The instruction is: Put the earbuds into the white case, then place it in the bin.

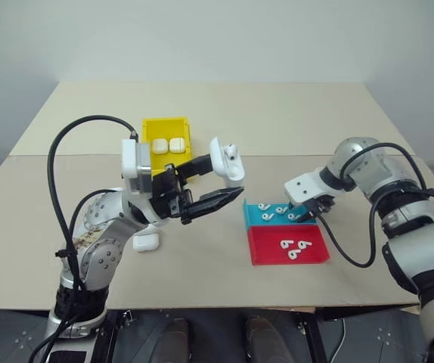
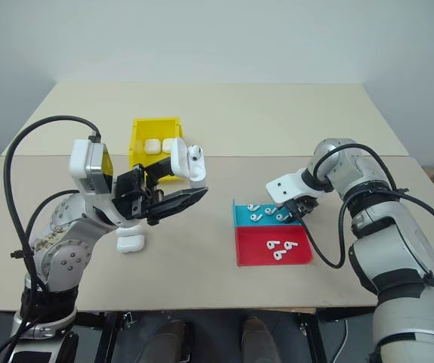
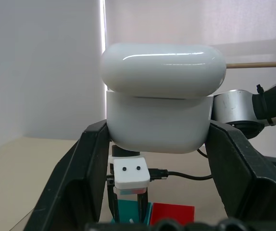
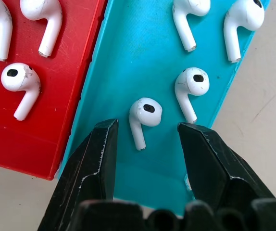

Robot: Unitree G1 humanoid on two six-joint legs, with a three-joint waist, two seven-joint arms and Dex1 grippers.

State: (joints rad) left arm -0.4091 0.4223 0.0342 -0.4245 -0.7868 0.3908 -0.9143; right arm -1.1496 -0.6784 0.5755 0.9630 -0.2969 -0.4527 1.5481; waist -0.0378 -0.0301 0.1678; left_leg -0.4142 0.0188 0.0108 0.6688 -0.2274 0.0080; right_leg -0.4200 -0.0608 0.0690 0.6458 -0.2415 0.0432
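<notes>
Right gripper (image 4: 145,139) hangs over the teal tray (image 4: 128,62), its jaws apart with one earbud (image 4: 144,119) lying between the fingertips, not yet pinched as far as I can see. More earbuds lie around it and in the red tray (image 1: 288,246) alongside. Left gripper (image 1: 202,185) is clamped on the white case (image 3: 159,103), lid flipped up, held above the table (image 1: 277,121). Yellow bin (image 1: 167,140) sits behind it with two cases inside.

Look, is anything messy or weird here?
Two white cases lie close together on the table, beside the left arm. The earbuds are strewn every which way in the teal tray and red tray. Nothing looks broken or spilled.
</notes>
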